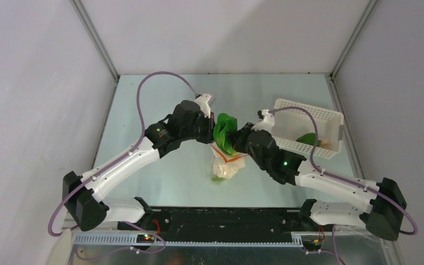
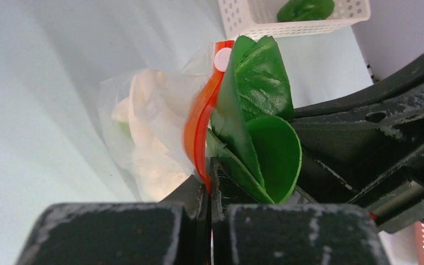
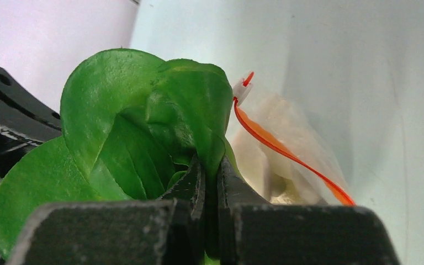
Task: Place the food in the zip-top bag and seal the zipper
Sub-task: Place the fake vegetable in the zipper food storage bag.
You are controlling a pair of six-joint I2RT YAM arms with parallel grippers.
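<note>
The right gripper point(image 3: 211, 187) pinches a green leafy piece point(image 3: 143, 116), just beside the mouth of the bag point(image 3: 309, 149). The left gripper point(image 2: 210, 185) pinches the orange zipper point(image 2: 197, 127).

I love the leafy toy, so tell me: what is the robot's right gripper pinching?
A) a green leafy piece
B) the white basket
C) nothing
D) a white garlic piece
A: the right wrist view shows the right gripper shut on the green leafy piece, beside the orange zipper.
</note>
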